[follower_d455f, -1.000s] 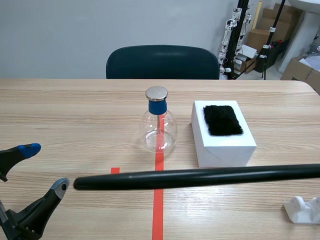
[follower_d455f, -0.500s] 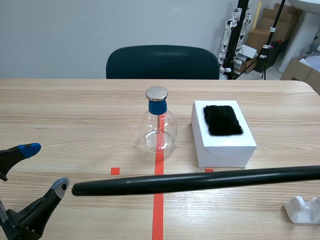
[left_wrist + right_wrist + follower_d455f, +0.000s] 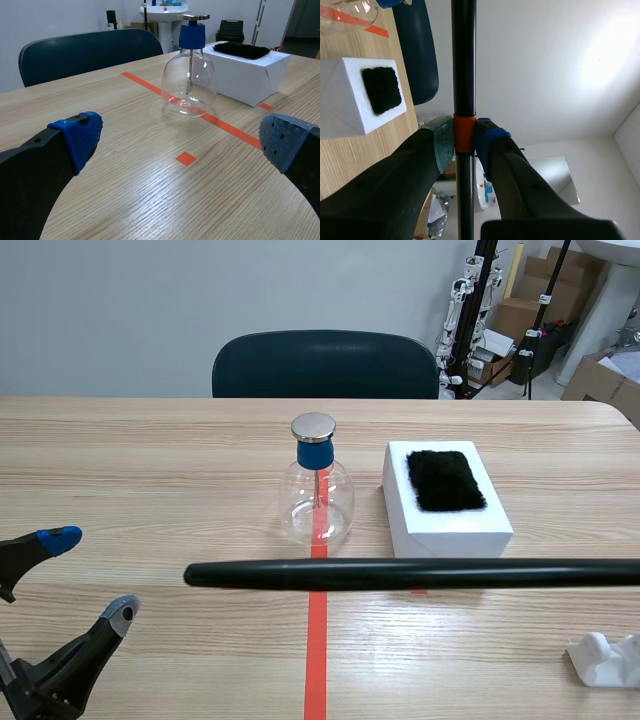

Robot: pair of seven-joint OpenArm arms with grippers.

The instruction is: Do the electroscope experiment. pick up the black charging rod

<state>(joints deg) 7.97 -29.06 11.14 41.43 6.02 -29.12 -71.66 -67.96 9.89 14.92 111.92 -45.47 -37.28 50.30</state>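
1. The electroscope (image 3: 316,502) stands on the table (image 3: 150,470) at the centre of the frame, and the box (image 3: 445,530) is just right of it.
2. A fur pad (image 3: 446,480) lies on top of the box.
3. The charging rod (image 3: 410,574) runs level in front of both, from left of centre to the right edge, clamped in the right gripper (image 3: 463,135).
4. The left gripper (image 3: 91,575) sits at the lower left with its fingers spread, beyond the rod's free end.
5. A chair (image 3: 325,365) stands behind the table at upper centre.
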